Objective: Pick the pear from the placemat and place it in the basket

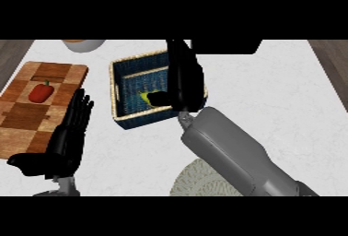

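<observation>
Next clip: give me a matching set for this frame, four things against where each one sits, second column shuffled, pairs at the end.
Things:
1. pear
2. red pepper
3. left hand
4. placemat

Places:
A. on the wooden board
B. near the view's lower edge, under the right forearm
C. inside the basket, at the right hand
D. open, resting at the board's right edge

Pairs: 1-C, 2-A, 3-D, 4-B

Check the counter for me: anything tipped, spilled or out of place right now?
Nothing stands out. The basket sits flat, with the right robot hand over it and the pear inside. The red pepper lies on the wooden board; the left robot hand rests open.
</observation>
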`<move>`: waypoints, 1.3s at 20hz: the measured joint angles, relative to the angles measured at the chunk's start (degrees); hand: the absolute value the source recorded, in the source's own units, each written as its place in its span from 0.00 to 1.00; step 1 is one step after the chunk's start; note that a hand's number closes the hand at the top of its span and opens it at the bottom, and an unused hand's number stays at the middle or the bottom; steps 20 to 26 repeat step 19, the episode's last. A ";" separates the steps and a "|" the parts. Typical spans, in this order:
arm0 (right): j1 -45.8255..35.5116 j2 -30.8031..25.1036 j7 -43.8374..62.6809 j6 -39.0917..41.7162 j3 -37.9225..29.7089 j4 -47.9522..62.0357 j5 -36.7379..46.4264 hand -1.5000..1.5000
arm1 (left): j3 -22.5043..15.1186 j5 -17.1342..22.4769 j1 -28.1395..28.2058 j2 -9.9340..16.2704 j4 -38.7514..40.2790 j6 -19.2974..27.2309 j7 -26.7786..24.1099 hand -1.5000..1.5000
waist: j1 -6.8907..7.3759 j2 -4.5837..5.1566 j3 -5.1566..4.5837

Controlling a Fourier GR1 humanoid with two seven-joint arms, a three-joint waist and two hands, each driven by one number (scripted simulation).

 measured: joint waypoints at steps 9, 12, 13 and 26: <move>5.42 -4.40 7.53 3.80 -5.89 -15.25 8.28 0.00 | 0.34 0.00 0.63 -0.18 0.58 0.65 -1.17 0.50 | -0.86 -0.25 0.00; 8.52 -6.08 8.10 4.27 -8.76 -21.96 7.53 0.00 | 0.72 0.22 0.23 0.07 0.70 0.52 -0.73 0.50 | -0.95 -0.22 0.02; 9.47 -7.10 7.96 4.94 -9.90 -24.40 6.42 0.00 | 0.43 0.16 0.47 0.08 -0.05 0.49 -0.10 0.50 | -0.90 -0.22 0.02; 17.56 -13.91 4.05 10.66 -15.02 -39.87 -2.58 0.00 | 0.42 -0.17 -0.48 0.13 -0.28 0.70 0.86 0.50 | -0.84 -0.13 0.04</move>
